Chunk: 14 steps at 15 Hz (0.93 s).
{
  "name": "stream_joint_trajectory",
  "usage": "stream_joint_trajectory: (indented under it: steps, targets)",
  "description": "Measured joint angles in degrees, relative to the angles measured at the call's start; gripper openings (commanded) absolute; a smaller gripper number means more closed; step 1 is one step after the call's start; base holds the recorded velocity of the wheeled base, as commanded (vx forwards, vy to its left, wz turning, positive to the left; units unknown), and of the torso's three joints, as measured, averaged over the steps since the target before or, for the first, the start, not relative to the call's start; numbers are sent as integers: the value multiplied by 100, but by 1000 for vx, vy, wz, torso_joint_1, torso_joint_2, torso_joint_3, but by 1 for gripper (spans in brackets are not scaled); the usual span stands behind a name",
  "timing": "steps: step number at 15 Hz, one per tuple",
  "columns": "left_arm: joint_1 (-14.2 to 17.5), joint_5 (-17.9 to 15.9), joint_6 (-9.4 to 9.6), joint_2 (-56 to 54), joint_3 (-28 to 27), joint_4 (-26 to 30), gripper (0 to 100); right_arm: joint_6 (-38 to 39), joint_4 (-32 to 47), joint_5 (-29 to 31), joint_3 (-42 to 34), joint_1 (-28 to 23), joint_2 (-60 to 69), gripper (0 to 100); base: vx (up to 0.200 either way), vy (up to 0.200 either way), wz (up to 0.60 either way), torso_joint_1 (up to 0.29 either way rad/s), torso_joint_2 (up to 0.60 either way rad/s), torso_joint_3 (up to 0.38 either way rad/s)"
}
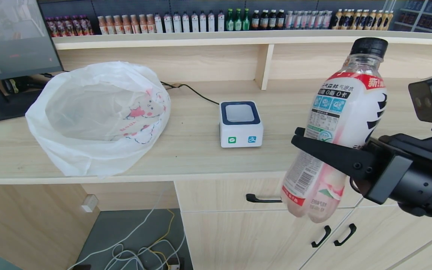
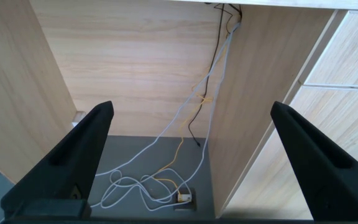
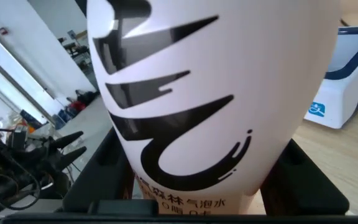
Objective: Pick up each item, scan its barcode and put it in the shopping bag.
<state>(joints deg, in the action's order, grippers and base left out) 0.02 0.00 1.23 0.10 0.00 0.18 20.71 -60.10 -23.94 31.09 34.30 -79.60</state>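
Pink drink bottle (image 1: 345, 105) aloft, cap up, slightly tilted, clamped at mid-body by right end effector (image 1: 326, 152). It hangs off the bench (image 1: 186, 150) front edge, right of the white scanner (image 1: 240, 123). Shopping bag (image 1: 99, 116) open on bench, left of scanner. Left end effector (image 2: 191, 162) spread wide, empty, above floor cables (image 2: 148, 186).

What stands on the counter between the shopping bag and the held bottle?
The white scanner stands there, with bare counter around it; the head view shows it.
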Motion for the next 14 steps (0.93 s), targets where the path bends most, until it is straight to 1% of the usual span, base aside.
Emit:
stream_joint_trajectory:
  steps: [3, 5, 7, 9, 11, 12, 14]
  targets:
    - [0, 0, 0, 1, 0, -2, 100, 154, 0, -235, 16, 50, -96, 0, 0, 0, 0, 0, 0, 0]
    - [-2, 0, 0, 0, 0, 0, 100, 334, -187, -294, 16, 59, -226, 0, 0, 0, 0, 0, 0, 0]
    - [-2, 0, -1, 1, 0, 0, 100, 696, -934, -391, 13, 179, -400, 0, 0, 0, 0, 0, 0, 0]
    - [-2, 0, -1, 1, 0, -2, 100, 1328, -1760, -419, -50, 397, -621, 0, 0, 0, 0, 0, 0, 0]
    - [-2, 0, -1, 1, 0, 0, 100, 1747, -2400, -430, -94, 528, -890, 0, 0, 0, 0, 0, 0, 0]
    - [0, 0, -1, 0, 0, 0, 100, 1853, -2708, -428, -105, 544, -1061, 0, 0, 0, 0, 0, 0, 0]
    - [0, 0, -1, 0, 0, 0, 100, 1954, -2962, -427, -110, 580, -1328, 0, 0, 0, 0, 0, 0, 0]
